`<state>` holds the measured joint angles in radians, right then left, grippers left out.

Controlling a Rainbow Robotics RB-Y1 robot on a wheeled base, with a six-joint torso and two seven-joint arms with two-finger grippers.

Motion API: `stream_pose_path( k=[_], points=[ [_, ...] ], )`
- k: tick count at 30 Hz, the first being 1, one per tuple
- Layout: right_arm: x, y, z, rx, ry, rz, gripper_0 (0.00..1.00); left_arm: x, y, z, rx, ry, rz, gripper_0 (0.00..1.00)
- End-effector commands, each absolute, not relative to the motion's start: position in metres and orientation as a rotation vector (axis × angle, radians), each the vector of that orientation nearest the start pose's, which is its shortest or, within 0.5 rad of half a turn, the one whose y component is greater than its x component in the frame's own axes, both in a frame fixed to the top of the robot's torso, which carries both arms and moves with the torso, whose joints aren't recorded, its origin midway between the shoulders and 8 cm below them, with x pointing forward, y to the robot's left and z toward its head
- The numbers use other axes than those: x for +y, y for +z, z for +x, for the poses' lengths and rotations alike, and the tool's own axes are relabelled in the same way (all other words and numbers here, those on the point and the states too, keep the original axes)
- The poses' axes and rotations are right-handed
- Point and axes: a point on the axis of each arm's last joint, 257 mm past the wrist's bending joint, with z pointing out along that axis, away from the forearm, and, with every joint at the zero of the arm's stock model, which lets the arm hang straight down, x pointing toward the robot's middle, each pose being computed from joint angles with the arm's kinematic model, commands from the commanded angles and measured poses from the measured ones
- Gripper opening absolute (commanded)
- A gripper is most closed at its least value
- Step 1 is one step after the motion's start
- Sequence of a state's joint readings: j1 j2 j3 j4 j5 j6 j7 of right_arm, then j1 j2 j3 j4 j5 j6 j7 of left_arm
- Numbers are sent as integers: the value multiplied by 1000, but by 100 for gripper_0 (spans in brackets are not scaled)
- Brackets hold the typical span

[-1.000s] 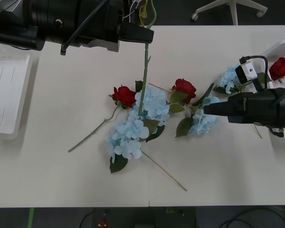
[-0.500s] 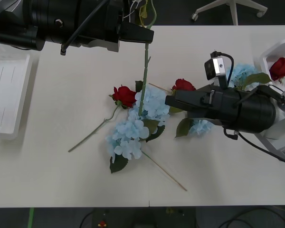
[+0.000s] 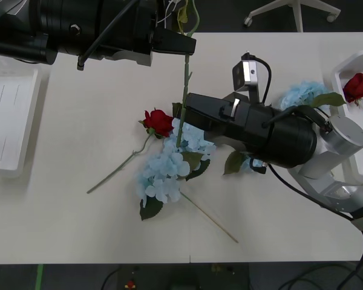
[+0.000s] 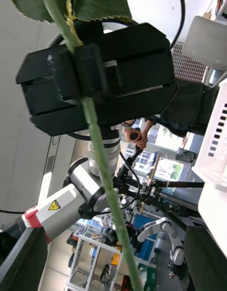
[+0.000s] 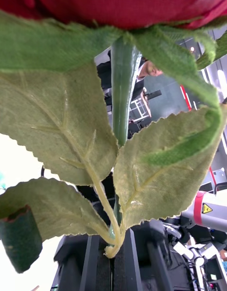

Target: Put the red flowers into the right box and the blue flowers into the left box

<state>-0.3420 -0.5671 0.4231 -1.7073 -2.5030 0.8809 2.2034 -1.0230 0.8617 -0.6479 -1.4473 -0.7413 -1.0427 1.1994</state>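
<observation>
On your white surface [image 3: 78, 229], the biggest change is the black right arm [image 3: 278, 136]. A second ago it sat at the 3 o'clock edge. Now it reaches in from 4 o'clock across the middle of the pile and covers the red rose that lay at the centre. The black left arm [image 3: 78, 24] at 11 o'clock has not shifted.

The shallow white ribbed plastic tray, the left box [image 3: 12, 121], lies at the 9 o'clock edge. The white rounded tray, the right box [image 3: 346, 65], sits at 2 o'clock with one deep red artificial rose [image 3: 358, 86] in it.

Pale blue fluffy hydrangea heads [image 3: 166, 172] lie clustered at the centre, and another pale blue head [image 3: 302, 93] lies toward 2 o'clock of them. A second red rose [image 3: 158, 122] rests on the surface at their 10 o'clock side.

Your right end effector [image 3: 189, 112] is spread wide: in its wrist view the black fingers [image 4: 23, 258] sit at the two corners with nothing clamped. It is close to the long green stem [image 3: 183, 103], which reaches toward 6 o'clock in the air, high above the blue heads.

Your left end effector [image 3: 184, 47] is clamped on that stem. Its wrist view shows the stem pinched between the fingers, with serrated green leaves [image 5: 61, 121] and a red bloom [image 5: 113, 5] beyond.
</observation>
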Motion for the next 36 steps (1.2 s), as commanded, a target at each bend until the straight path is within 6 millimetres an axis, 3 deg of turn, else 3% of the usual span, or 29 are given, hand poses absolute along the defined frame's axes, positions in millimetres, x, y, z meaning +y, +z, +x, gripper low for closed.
stream_pose_path(
  k=[1, 7, 9, 10, 11, 12, 13, 28, 29, 30, 31, 32, 36],
  points=[
    [50, -8, 361, 1493, 2088, -424, 83, -20, 33, 424, 1881, -1589, 923, 0],
    [67, -5, 367, 1499, 2081, -389, 82, -20, 33, 424, 1881, -1589, 923, 0],
    [67, -4, 367, 1500, 2083, -389, 63, -20, 33, 424, 1881, -1589, 923, 0],
    [68, -5, 367, 1503, 2085, -389, 45, -20, 33, 424, 1881, -1589, 923, 0],
    [67, -6, 367, 1509, 2086, -387, 20, -20, 33, 424, 1881, -1589, 923, 0],
    [67, -8, 366, 1519, 2085, -389, 5, -20, 33, 424, 1881, -1589, 923, 0],
    [67, -9, 366, 1525, 2085, -389, 1, -20, 33, 424, 1881, -1589, 923, 0],
    [64, -16, 367, 1570, 2098, -366, 0, -20, 33, 424, 1881, -1589, 923, 0],
    [64, -17, 367, 1573, 2098, -363, 0, -20, 33, 424, 1881, -1589, 923, 31],
    [64, -17, 367, 1574, 2097, -364, 0, -20, 33, 424, 1881, -1589, 923, 71],
    [64, -17, 367, 1575, 2098, -363, 0, -20, 33, 424, 1881, -1589, 923, 96],
    [63, -17, 367, 1577, 2098, -362, 0, -20, 33, 424, 1881, -1589, 923, 100],
    [62, -18, 368, 1584, 2094, -361, 0, -20, 33, 424, 1881, -1589, 923, 100]
  ],
)
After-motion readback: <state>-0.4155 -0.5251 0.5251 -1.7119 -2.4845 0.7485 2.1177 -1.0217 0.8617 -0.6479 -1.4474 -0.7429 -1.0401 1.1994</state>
